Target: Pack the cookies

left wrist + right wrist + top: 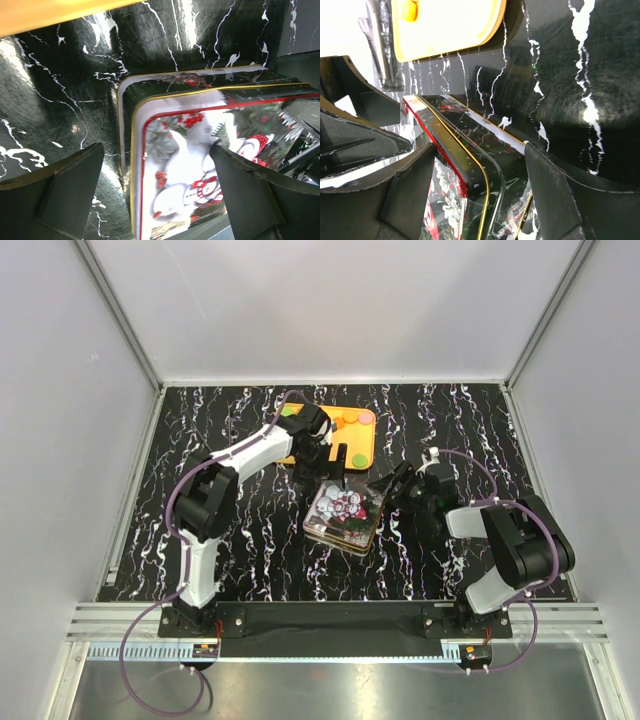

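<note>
The cookies lie on an orange tray (362,440) at the back: orange rounds (351,422), a pink one (366,417) and two green ones (357,457). One orange cookie (410,10) also shows in the right wrist view. A square tin with a snowman lid (345,512) stands in front of the tray. My left gripper (338,472) is open over the tin's far edge. In its own view the left gripper (157,146) has one finger beside the lid (180,165) and one above it. My right gripper (385,485) is at the tin's right corner. There the right gripper (480,145) stands open astride the gold-edged rim (470,160).
The table (250,530) is black marble with white veins, walled in white on three sides. The tray's edge (50,10) shows at the top of the left wrist view, and the tray (450,25) fills the upper left of the right wrist view. Both arm bases sit at the near edge.
</note>
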